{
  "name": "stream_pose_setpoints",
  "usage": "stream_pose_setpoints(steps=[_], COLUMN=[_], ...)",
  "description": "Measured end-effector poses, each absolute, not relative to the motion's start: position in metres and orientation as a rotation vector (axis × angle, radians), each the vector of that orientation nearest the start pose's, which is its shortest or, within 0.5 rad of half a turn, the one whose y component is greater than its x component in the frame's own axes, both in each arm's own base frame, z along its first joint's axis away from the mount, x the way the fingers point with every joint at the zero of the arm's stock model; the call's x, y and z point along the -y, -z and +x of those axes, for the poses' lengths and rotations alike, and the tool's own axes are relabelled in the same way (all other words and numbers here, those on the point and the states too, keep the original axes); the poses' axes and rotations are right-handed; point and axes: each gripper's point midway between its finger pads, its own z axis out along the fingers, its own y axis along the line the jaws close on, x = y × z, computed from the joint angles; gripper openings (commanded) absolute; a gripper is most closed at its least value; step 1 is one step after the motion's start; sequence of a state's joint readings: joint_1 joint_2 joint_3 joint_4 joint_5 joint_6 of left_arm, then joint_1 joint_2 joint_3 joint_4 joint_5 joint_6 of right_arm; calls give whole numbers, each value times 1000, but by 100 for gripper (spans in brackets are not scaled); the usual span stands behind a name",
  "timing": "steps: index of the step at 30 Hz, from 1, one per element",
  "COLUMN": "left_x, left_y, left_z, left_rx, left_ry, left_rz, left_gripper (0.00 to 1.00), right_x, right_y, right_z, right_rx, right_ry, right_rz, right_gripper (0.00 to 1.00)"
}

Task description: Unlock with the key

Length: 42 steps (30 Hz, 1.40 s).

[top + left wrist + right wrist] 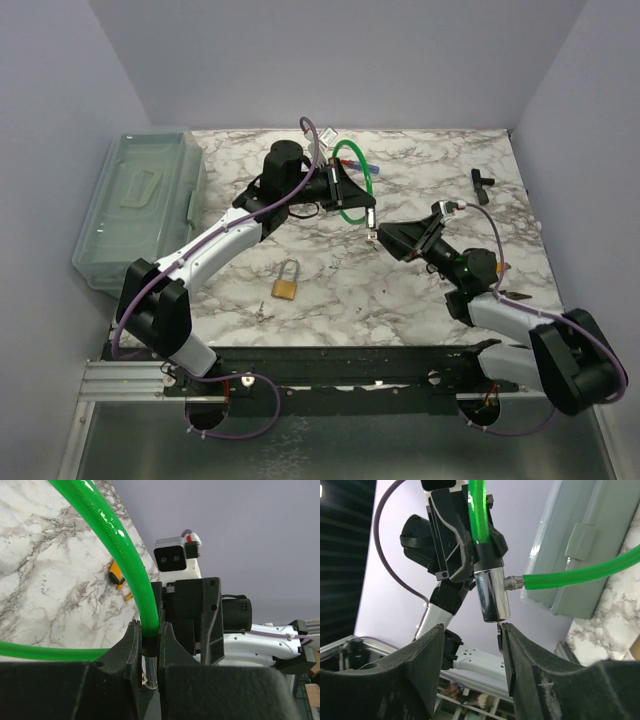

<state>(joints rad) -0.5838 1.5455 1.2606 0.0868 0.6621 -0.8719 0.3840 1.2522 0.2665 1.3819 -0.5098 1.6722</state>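
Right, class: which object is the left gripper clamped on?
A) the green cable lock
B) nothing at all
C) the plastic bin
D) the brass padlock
A: the left wrist view shows the left gripper shut on the green cable lock, while the brass padlock lies alone on the table.

Top cam looks down on the table (400, 300) from behind; both wrist cams sit close, sharing the green cable (127, 550).

place: robot lab cell | cues: plain grey walls (350, 60) — marble-print tabletop (330, 290), aluminium rail (110, 380)
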Motion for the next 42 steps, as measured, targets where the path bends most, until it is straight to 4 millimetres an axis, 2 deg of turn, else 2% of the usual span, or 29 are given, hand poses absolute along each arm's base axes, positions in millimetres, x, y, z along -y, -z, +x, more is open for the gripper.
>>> stream_pose_setpoints(steps=[3,8,10,14,17,22,29,31,36,42], left_x=[360,360,359,355,351,349,347,346,346,346], left_y=[-301,-302,-299,-287,-281,-272,-256,-253,-250,-250], left_z=[299,300,300,307,314,322,328,329,331,331], left_rx=[-2030,-2031,-2043,-2083,-2103,-2123,-2172,-2183,-2187,-2190], left_ry=[1583,1581,1565,1516,1479,1435,1385,1376,1362,1362], left_rz=[265,254,254,207,166,119,68,58,47,42], left_gripper=[0,0,0,0,0,0,0,0,0,0], right_x=[-228,-222,-214,-206,-200,-198,-240,-246,-248,-250], right_y=[-281,-291,-302,-316,-319,-297,-265,-258,-244,-232], right_z=[238,241,245,253,264,285,282,284,293,300], right_rx=[-1523,-1634,-1649,-1676,-1735,-1900,-2089,-2111,-2151,-2175], right_ry=[-1908,-1638,-1503,-1359,-1237,-1038,-832,-777,-634,-526], right_rz=[342,254,223,197,193,207,65,41,21,0], right_gripper=[61,66,69,75,80,79,72,70,66,55])
